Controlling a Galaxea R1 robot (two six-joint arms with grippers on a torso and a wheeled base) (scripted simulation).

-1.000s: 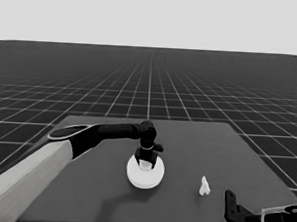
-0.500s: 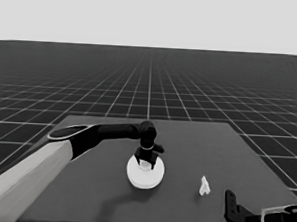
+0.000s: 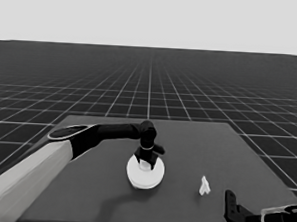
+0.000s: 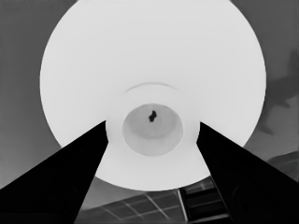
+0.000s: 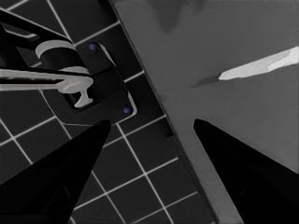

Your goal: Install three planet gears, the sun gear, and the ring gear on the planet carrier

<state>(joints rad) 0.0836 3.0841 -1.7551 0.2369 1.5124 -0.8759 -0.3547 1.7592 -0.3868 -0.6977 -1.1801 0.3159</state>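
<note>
The larger round part (image 3: 145,175) lies at the middle of the table, white, with a raised hub and a small dark centre hole (image 4: 152,115). My left gripper (image 3: 145,160) reaches in from the left and stands straight over it. In the left wrist view its two fingers (image 4: 70,177) touch the hub on either side, so the left gripper (image 4: 152,123) is shut on the hub. The planet gears, the sun gear and the smaller round part are hidden. My right gripper (image 3: 230,204) waits at the lower right corner, open (image 5: 152,121) with nothing between its fingers.
A thin white piece (image 3: 204,185) stands on the table's right part, near the parked right arm, and shows in the right wrist view (image 5: 261,65) too. Dark machinery with pale bands and blue lights (image 5: 79,79) sits past the table's edge.
</note>
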